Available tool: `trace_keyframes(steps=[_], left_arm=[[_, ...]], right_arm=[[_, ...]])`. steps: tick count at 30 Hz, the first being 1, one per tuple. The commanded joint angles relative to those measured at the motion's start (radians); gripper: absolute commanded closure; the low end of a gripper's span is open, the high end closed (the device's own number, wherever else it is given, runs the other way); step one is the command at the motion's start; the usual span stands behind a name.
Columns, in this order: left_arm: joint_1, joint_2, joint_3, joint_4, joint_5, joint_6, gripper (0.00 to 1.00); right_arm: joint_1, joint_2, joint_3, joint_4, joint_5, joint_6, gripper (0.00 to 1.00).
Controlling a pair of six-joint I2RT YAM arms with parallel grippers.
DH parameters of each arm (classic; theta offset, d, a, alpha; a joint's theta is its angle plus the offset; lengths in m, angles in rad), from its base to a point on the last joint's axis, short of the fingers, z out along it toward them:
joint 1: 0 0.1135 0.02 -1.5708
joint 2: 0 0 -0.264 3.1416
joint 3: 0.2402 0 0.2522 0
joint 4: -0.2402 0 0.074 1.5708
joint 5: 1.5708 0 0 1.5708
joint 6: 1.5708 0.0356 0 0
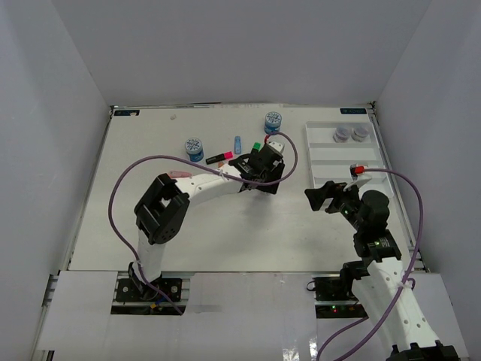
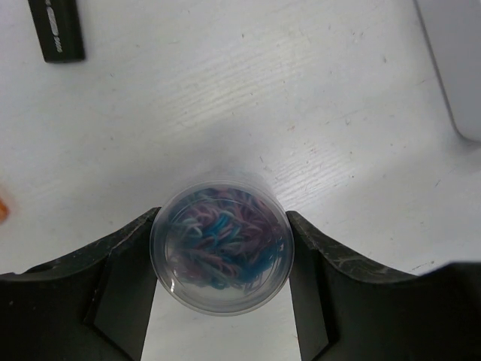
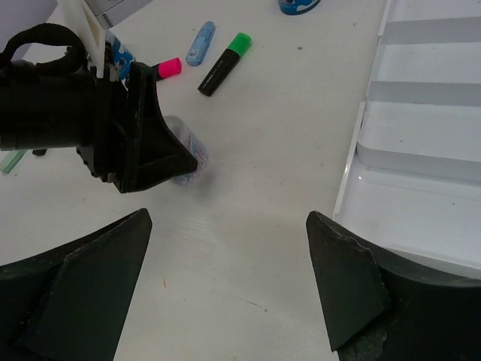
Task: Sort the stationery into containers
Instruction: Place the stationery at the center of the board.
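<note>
My left gripper [image 1: 263,179] is shut on a small clear round jar of coloured bands [image 2: 219,248], both fingers against its sides, low over the mid table; the right wrist view shows the jar [image 3: 188,159] under that gripper [image 3: 161,162]. My right gripper [image 1: 328,197] is open and empty [image 3: 228,218], just left of the white tray [image 1: 322,162]. Two grey-lidded jars [image 1: 351,134] sit in the tray's far section. Blue-patterned jars [image 1: 273,122] [image 1: 194,147] stand on the table. A pink-capped [image 1: 220,156], pastel blue [image 1: 237,143] and green-capped highlighter [image 1: 257,147] lie behind the left gripper.
A pastel pink highlighter [image 1: 179,174] lies beside the left forearm. The tray's edge [image 3: 353,173] runs along the right of the right wrist view, its corner [image 2: 458,68] in the left wrist view. A black highlighter body [image 2: 56,30] lies far left there. Walls enclose the table.
</note>
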Motion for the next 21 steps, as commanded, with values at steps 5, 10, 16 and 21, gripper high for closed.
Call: trace_keyframes(steps=[5,10,16,21], left_arm=[[-0.028,0.027,-0.009,0.078,-0.018,-0.069,0.25],[-0.032,0.018,-0.019,0.088,-0.018,-0.078,0.06],[-0.029,-0.039,-0.045,0.088,-0.025,-0.089,0.02],[0.059,-0.178,-0.126,0.081,0.001,-0.124,0.02]], right_arm=[[0.005,0.070,0.069,-0.107,0.036,-0.075,0.07],[0.017,0.104,0.100,-0.138,0.071,-0.084,0.06],[0.057,0.156,0.143,-0.155,0.094,-0.095,0.06],[0.210,0.292,0.241,-0.189,0.221,-0.115,0.08]])
